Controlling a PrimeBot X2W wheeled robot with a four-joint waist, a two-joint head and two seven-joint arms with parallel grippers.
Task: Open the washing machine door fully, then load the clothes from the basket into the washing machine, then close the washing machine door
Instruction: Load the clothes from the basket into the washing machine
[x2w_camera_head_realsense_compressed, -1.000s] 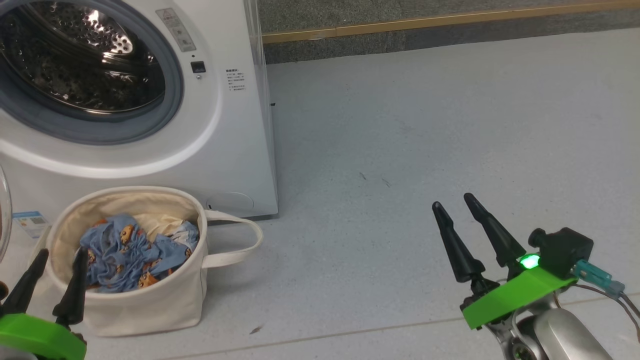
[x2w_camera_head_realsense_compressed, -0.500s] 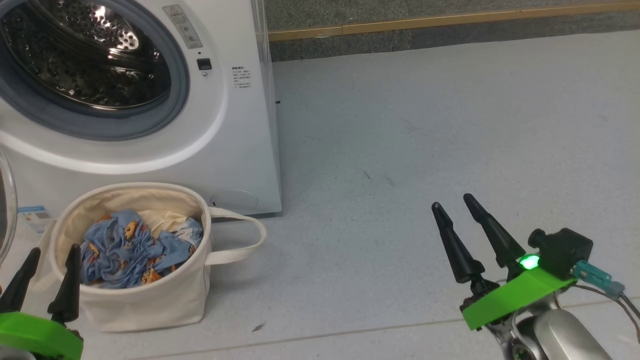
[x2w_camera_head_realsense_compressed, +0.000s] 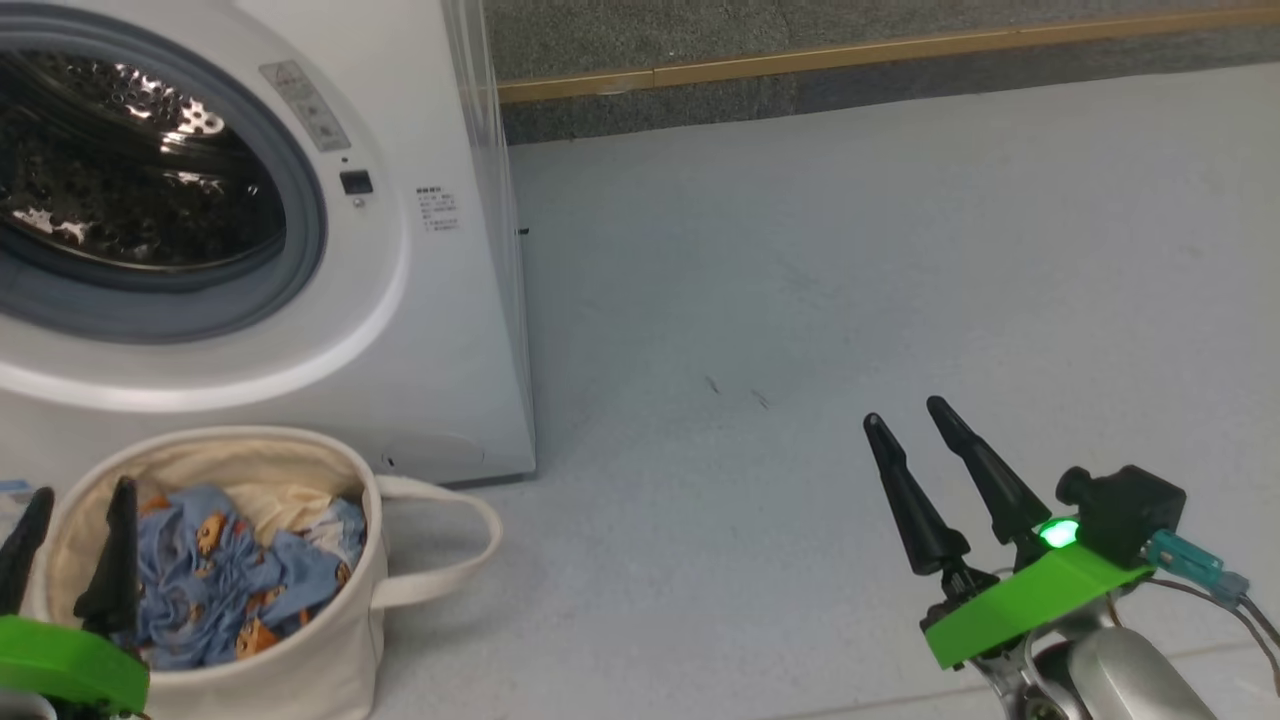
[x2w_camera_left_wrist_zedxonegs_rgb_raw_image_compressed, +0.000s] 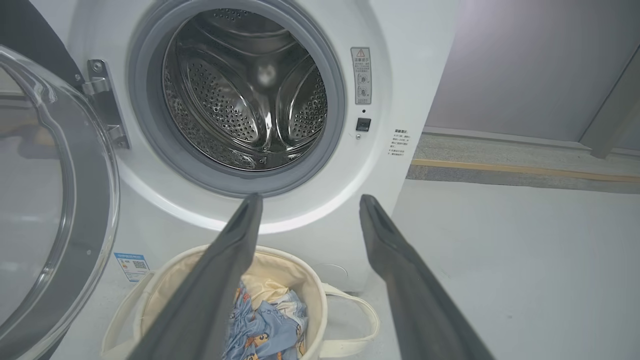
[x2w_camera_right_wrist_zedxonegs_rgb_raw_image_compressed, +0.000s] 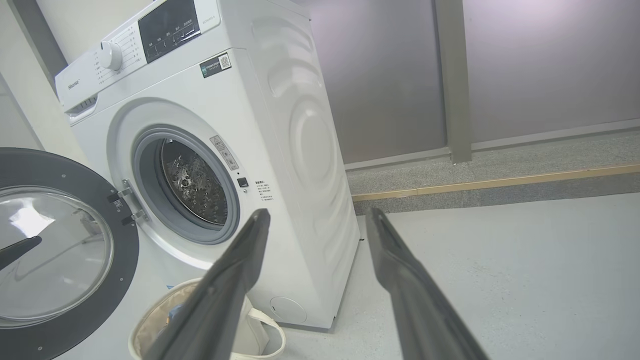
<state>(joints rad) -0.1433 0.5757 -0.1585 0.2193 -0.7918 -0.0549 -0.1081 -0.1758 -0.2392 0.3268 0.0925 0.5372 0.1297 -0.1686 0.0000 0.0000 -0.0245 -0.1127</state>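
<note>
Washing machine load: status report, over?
Both open, empty: left gripper by the basket, right gripper off right. The washing machine door swung open, drum empty, clothes in the basket. Nothing between basket and drum.

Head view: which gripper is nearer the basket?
The left gripper, whose open jaws overlap the basket's left edge; the right gripper hangs over the floor, well off to the right.

Grey floor (x2w_camera_head_realsense_compressed: 900, 250) w/ yellow strip (x2w_camera_head_realsense_compressed: 900, 50) along speckled kerb (x2w_camera_head_realsense_compressed: 700, 30).
</note>
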